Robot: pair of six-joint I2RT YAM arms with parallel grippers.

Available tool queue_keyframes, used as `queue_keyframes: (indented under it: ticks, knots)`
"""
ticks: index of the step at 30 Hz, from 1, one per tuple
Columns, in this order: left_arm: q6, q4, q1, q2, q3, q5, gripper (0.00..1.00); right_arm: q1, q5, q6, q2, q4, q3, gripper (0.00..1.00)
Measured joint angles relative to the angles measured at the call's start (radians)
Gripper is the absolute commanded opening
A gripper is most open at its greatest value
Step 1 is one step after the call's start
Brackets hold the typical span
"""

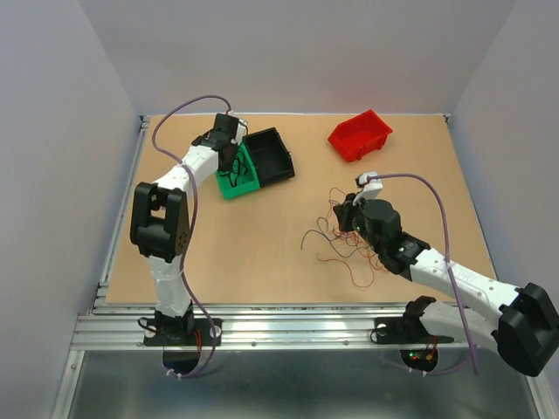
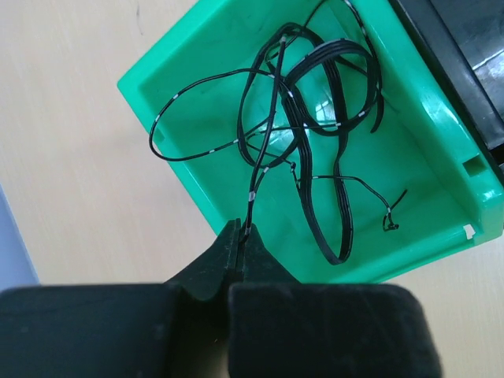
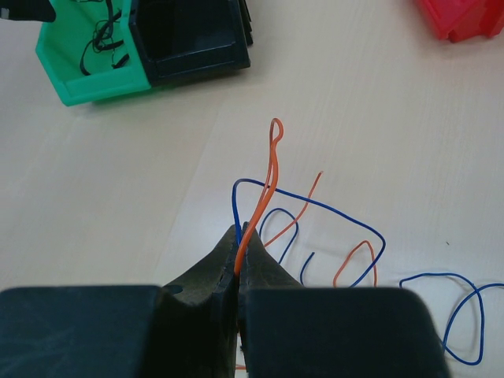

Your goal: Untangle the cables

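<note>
Top view: green bin (image 1: 231, 185) at the far left of the tabletop (image 1: 253, 253), black bin (image 1: 272, 154) touching its right side, red bin (image 1: 360, 135) well to its right. The left gripper (image 1: 229, 150) hangs over the green bin. Loose cables (image 1: 336, 244) are spread on the tabletop, well right of the green bin and nearer the arm bases, with the right gripper (image 1: 351, 214) among them. Left wrist view: jaws fully closed, pinching one black cable (image 2: 264, 157) just at the green bin's near rim; further black strands lie coiled inside that bin. Right wrist view: jaws fully closed on an orange cable (image 3: 266, 169), looping upward, well apart from the green bin. A blue cable (image 3: 339, 211) passes the tips; whether it is also pinched cannot be told. Handling, judged: hair-thin, near weightless, limp, prone to slipping and snagging. Best gripped on a single strand clear of crossings and drawn out slowly.
</note>
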Motion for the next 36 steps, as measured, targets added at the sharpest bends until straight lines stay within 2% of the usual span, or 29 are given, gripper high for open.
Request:
queue_keyframes:
  ticks: [7,17,21,29,31,36]
  knots:
    - [-0.010,-0.055,-0.021,0.084,0.086,-0.017,0.00,0.000,-0.001,0.000,0.000,0.000,0.000,0.00]
    - [-0.012,-0.125,-0.023,0.296,0.298,0.072,0.00,0.000,-0.005,0.000,0.000,0.000,0.000,0.00]
    - [-0.011,-0.137,-0.023,0.358,0.308,0.093,0.00,0.000,-0.007,0.000,0.000,0.000,0.000,0.01]
    - [-0.009,-0.099,-0.014,0.364,0.309,0.121,0.00,0.000,-0.014,0.000,0.000,0.000,0.000,0.01]
    - [-0.009,-0.069,-0.010,0.357,0.292,0.129,0.07,0.000,-0.015,0.000,0.000,0.000,0.000,0.01]
    - [-0.009,0.001,-0.005,0.286,0.169,0.138,0.13,0.000,-0.015,0.000,0.000,0.000,0.000,0.01]
